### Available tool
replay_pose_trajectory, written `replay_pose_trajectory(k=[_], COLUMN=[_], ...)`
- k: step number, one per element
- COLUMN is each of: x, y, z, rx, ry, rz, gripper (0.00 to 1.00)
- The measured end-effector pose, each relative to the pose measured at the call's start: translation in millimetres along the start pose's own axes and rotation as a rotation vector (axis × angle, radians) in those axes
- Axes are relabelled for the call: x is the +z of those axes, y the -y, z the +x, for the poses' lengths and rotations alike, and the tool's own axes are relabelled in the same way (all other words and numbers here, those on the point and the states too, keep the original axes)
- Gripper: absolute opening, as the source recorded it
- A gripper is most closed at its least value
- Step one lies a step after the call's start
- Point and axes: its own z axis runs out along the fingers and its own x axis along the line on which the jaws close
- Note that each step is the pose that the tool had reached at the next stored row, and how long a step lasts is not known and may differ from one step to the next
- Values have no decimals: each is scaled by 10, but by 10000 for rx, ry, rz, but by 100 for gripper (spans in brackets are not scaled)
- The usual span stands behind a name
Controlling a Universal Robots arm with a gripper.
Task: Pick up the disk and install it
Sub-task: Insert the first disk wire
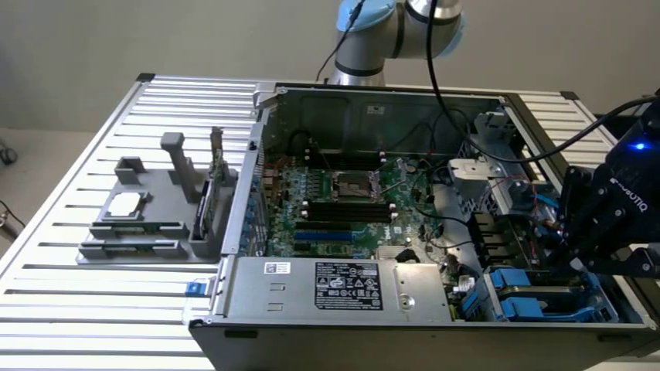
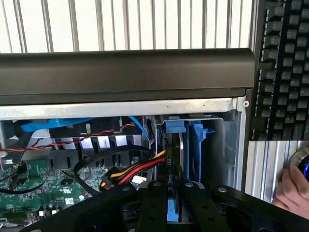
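The disk [image 2: 179, 145], a thin metal drive in a blue plastic carrier, stands on edge in the drive bay at the corner of the open computer case [image 1: 413, 309]. My gripper [image 2: 173, 195] reaches down onto it, with one black finger [image 2: 153, 205] pressed against each side of the carrier's edge, so it is shut on the disk. In the exterior view, the black gripper [image 1: 593, 232] hangs low over the bay at the case's right side. There it covers the disk.
Red, yellow and black cables [image 2: 137, 170] run right beside the disk. More blue carriers [image 1: 521, 297] sit in the bay. A silver power supply [image 1: 341, 286], the motherboard [image 1: 341, 201], a grey fixture [image 1: 144, 220], a keyboard [image 2: 282, 67] and a person's hand [image 2: 292, 191] are nearby.
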Motion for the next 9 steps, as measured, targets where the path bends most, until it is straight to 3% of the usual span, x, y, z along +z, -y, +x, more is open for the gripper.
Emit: replay_pose_trajectory(k=[9], x=[-2], y=[2], z=[22], rx=[-35], ry=[4], rz=[-2], gripper=[16])
